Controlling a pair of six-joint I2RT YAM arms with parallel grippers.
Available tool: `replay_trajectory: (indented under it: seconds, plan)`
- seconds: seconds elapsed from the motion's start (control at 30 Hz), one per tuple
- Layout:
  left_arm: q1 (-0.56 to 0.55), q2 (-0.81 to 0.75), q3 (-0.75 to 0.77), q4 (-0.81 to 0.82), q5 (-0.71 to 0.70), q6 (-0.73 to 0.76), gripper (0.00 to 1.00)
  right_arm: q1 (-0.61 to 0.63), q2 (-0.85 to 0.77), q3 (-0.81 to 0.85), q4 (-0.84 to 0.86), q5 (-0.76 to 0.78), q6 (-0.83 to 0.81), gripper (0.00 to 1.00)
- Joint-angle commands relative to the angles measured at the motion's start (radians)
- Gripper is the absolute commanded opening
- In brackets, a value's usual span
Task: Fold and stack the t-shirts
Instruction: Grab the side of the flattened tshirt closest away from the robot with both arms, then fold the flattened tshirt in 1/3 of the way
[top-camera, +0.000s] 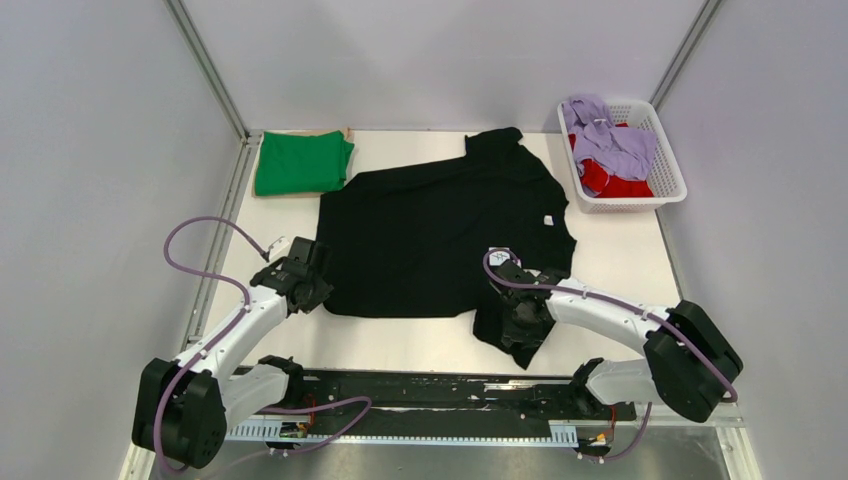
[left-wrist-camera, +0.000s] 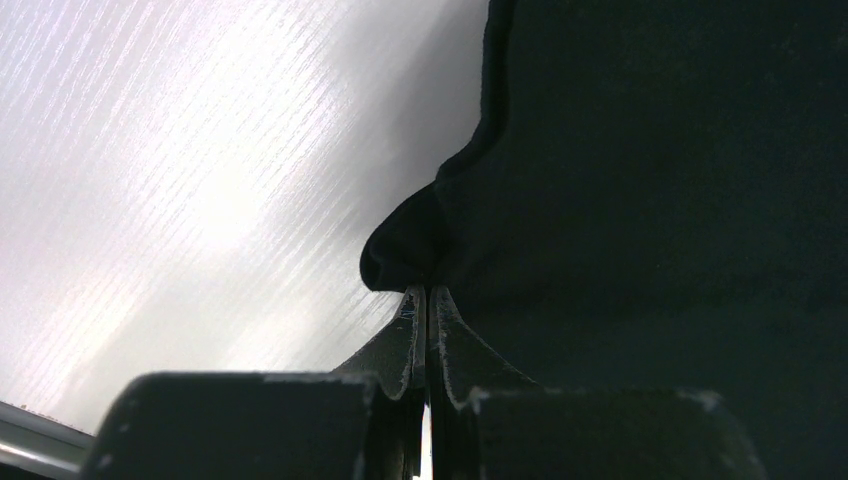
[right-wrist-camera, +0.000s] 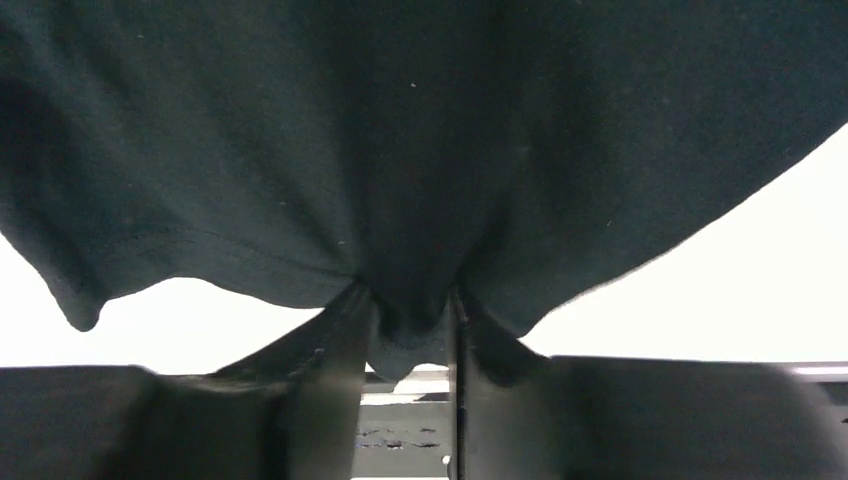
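Lifting the near edge evenly looks like the key to a clean fold. The black t-shirt (top-camera: 440, 235) lies spread across the middle of the surface (top-camera: 620, 260), and each arm holds one near corner. The left gripper (left-wrist-camera: 423, 295) has its jaws pressed together on a small tuck of the shirt's left edge. The right gripper (right-wrist-camera: 408, 310) pinches a thicker bunch of fabric at the near right, where the cloth looks rumpled. Both should probably rise level and carry the hem toward the far side at one pace, so the cloth folds without skewing. A folded green t-shirt (top-camera: 300, 163) lies at the far left, just beside the black one's far-left corner, and might be brushed. A lavender t-shirt (top-camera: 610, 140) and a red t-shirt (top-camera: 615, 183) sit heaped in the white basket (top-camera: 672, 170) at the far right, apart from the fold.
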Motion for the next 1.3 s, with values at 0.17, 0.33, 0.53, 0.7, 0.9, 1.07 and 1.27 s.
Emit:
replay_trajectory:
  seconds: [0.17,0.33,0.53,0.7,0.9,1.07,1.27]
  plan:
    - [0.005,-0.021,0.043,-0.09,-0.007,-0.006,0.0,0.022,-0.103,-0.039,-0.038,-0.176,0.018,0.0]
    - [0.003,-0.095,0.05,-0.223,0.002,-0.031,0.0,0.065,-0.216,0.004,-0.197,-0.19,0.034,0.0]
    - [-0.006,-0.254,0.046,-0.376,0.023,-0.077,0.0,0.19,-0.295,0.03,-0.282,-0.243,0.112,0.0]
    - [-0.016,-0.345,0.029,-0.408,0.056,-0.101,0.0,0.282,-0.297,0.037,-0.296,-0.258,0.152,0.0]
    - [-0.016,-0.341,0.043,-0.352,0.059,-0.078,0.0,0.273,-0.292,0.07,-0.252,-0.118,0.183,0.0]
    - [-0.016,-0.264,0.063,-0.226,0.08,-0.05,0.0,0.193,-0.331,0.08,-0.125,-0.041,0.134,0.0]
    - [-0.016,-0.154,0.088,-0.047,0.052,-0.029,0.0,0.019,-0.344,0.105,-0.01,-0.014,-0.011,0.0]
